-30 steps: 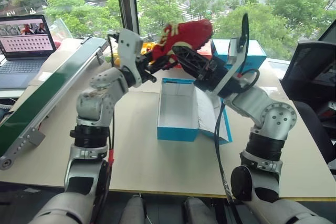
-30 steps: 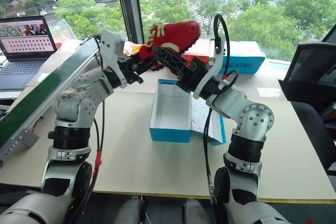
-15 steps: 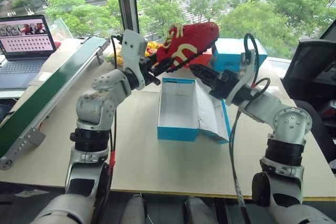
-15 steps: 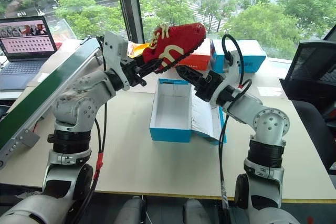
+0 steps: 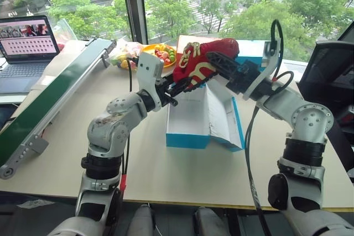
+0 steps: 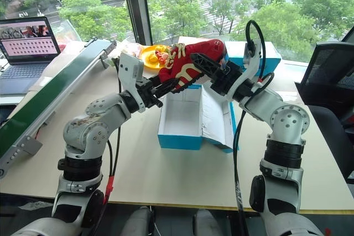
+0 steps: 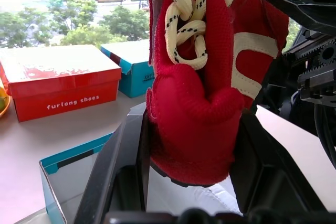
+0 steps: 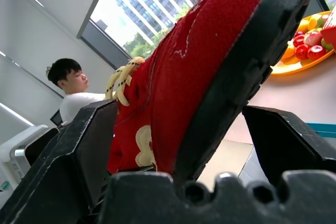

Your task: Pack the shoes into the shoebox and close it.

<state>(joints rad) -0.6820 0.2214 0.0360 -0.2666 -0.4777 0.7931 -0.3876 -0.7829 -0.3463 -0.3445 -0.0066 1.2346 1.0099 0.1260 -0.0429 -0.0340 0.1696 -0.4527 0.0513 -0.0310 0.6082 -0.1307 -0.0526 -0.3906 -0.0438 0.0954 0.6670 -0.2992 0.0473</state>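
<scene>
One red shoe [image 5: 194,63] with a pale curved mark hangs over the far end of the open shoebox [image 5: 176,132]. The box is bright blue outside and white inside. Its lid [image 5: 222,119] lies folded out to the right. My left gripper [image 5: 182,84] is shut on the shoe's toe end [image 7: 191,124], with both fingers against its sides. At the heel end my right gripper [image 5: 214,59] straddles the shoe [image 8: 210,72]. One finger [image 8: 79,150] touches the upper, and the other finger [image 8: 289,145] stands a gap away from the black sole.
A red box [image 7: 63,82] and another blue box [image 5: 251,51] stand at the back by the window. An orange plate of fruit [image 5: 160,53] sits behind my left gripper. A green ramp [image 5: 55,98] and a laptop [image 5: 25,42] are on the left, a black chair [image 5: 332,75] on the right. A person [image 8: 73,90] sits behind.
The left gripper has brought the shoe down and nearer, over the box. The right gripper has swung out, come up to the heel, and its fingers have narrowed around it.
</scene>
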